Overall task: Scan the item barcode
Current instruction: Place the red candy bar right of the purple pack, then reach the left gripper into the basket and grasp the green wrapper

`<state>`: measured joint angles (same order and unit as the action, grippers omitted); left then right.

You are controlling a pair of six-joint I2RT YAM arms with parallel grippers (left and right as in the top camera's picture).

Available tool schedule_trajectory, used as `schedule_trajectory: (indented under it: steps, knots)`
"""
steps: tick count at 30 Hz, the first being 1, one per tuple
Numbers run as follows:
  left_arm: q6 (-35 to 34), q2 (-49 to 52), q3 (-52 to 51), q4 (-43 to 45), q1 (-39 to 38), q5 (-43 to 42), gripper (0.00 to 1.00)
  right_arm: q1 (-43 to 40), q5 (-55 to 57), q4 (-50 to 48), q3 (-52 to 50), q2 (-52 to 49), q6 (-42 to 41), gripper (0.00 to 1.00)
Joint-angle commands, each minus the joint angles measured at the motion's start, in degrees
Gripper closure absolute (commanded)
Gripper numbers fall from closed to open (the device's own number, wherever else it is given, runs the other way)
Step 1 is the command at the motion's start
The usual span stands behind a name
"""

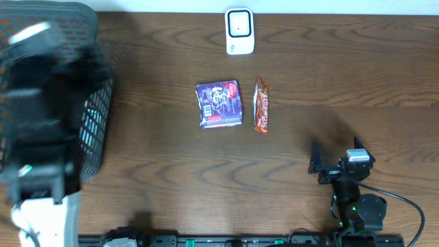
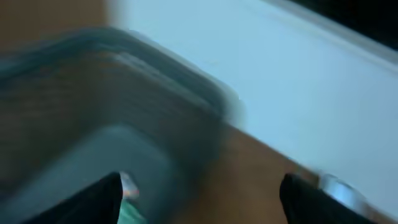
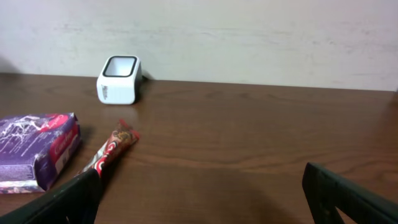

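Two items wait in the middle of the counter [image 1: 343, 82]: a purple packet [image 1: 219, 104] lying flat and, just beside it on the right arm's side, a red candy bar [image 1: 262, 105]. Both sit a little in front of the white scanner [image 1: 239, 31], whose window faces upward, handy, I'd say, for passing a barcode over it. The right gripper [image 3: 202, 186] sits low near the front edge, facing them, jaws wide and empty. The left gripper [image 2: 202, 186] is over the mesh basket [image 1: 96, 130]; its view is blurred, but the jaws look well apart, with nothing I can make out between them.
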<state>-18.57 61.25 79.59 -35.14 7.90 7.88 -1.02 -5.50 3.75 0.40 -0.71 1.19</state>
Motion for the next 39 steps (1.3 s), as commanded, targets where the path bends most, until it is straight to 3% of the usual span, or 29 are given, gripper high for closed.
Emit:
schedule_trajectory:
  steps: [1, 4, 10, 20, 23, 36, 37, 39]
  knots:
    - [-3.9, 0.5, -0.1, -2.3, 11.5, 5.0, 0.2, -0.4, 0.3, 0.2, 0.0, 0.3, 0.6, 0.01]
    - [-8.6, 3.3, -0.4, -2.3, 18.5, 5.0, 0.2, -0.4, 0.3, 0.2, 0.0, 0.3, 0.6, 0.01]
    - [-8.4, 14.4, -0.4, -2.8, 23.6, 4.1, 0.19, -0.4, 0.3, 0.2, 0.0, 0.3, 0.6, 0.01]
    - [-6.0, 34.5, -0.5, -12.3, 23.1, -8.2, 0.2, -0.4, 0.3, 0.2, 0.0, 0.3, 0.6, 0.01]
    - [-1.1, 38.8, -0.5, -13.3, 22.7, -12.9, 0.2, -0.4, 0.3, 0.2, 0.0, 0.3, 0.6, 0.01]
    - [4.3, 55.9, -0.6, -15.4, 21.2, -13.3, 0.15, -0.4, 0.3, 0.2, 0.0, 0.3, 0.6, 0.01]
    - [4.4, 56.7, -0.6, -15.4, 21.2, -13.3, 0.22, -0.4, 0.3, 0.2, 0.0, 0.3, 0.6, 0.01]
    - [4.4, 57.5, -0.6, -15.4, 21.2, -13.3, 0.65, -0.4, 0.3, 0.2, 0.0, 0.3, 0.6, 0.01]
